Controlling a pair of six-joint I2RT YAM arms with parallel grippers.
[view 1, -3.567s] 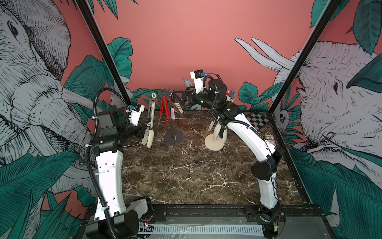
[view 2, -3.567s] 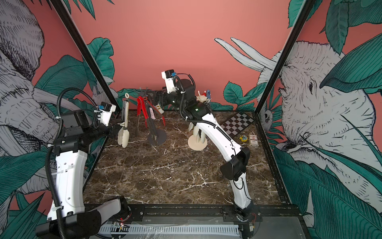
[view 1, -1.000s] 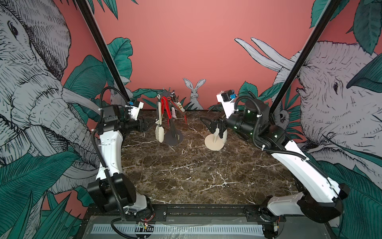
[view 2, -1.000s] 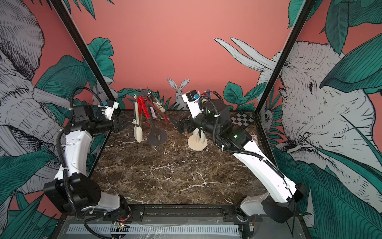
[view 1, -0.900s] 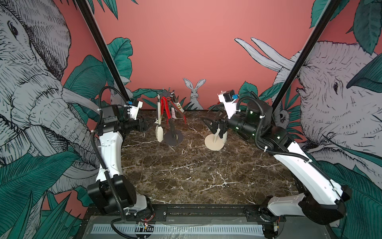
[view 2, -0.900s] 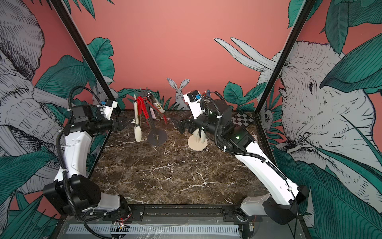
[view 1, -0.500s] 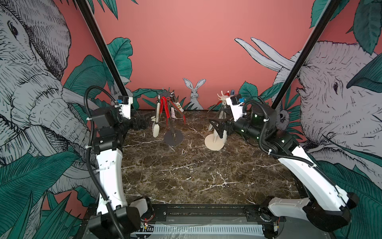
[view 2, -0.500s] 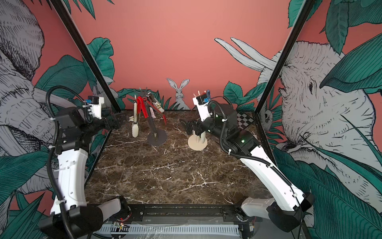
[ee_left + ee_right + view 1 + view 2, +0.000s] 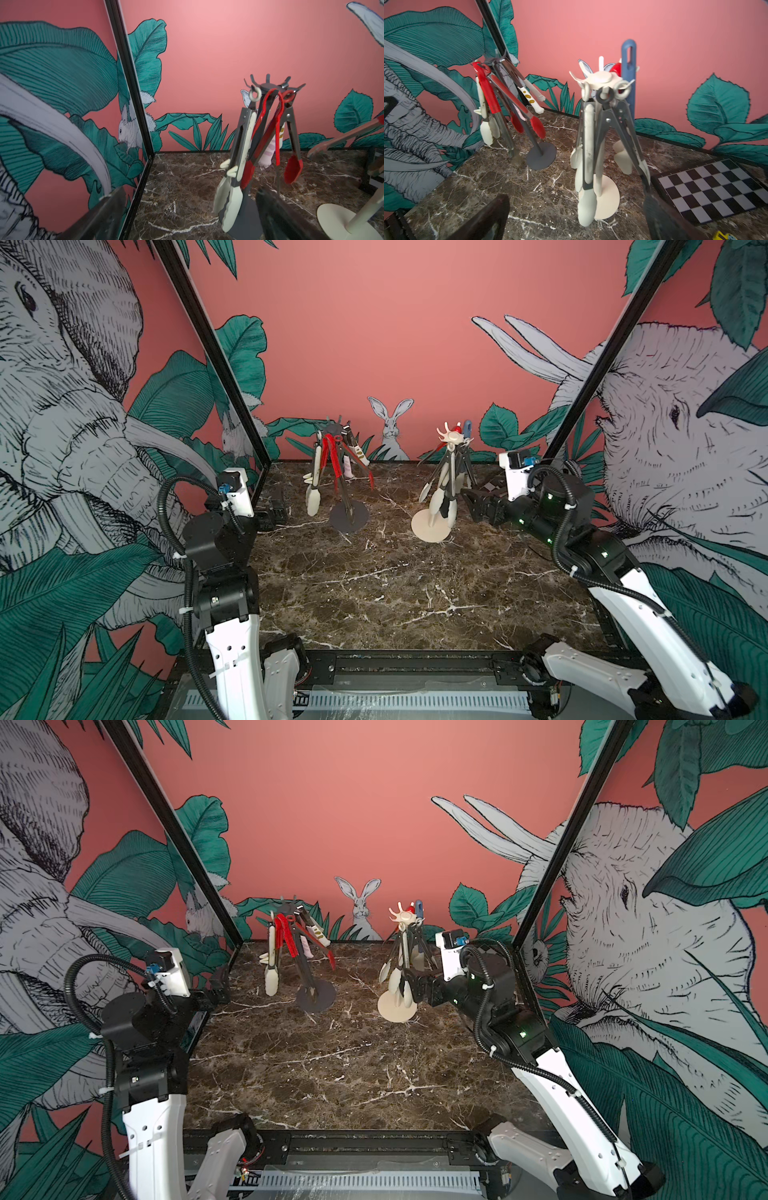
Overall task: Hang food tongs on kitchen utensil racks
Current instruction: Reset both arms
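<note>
Far left: left gripper, jaws spread, empty, near the dark rack. On its hooks: cream-tipped tongs, red tongs. Then the cream rack, pale tongs hanging. Right gripper just beside, jaws spread, empty. Seemingly none left on the table. Hanging apparently finished; next, draw both arms clear without knocking anything.

The cream tongs now hang on the dark rack, and the left fingers have let go and moved back to the wall. The right fingers have pulled away beside the cream rack.
</note>
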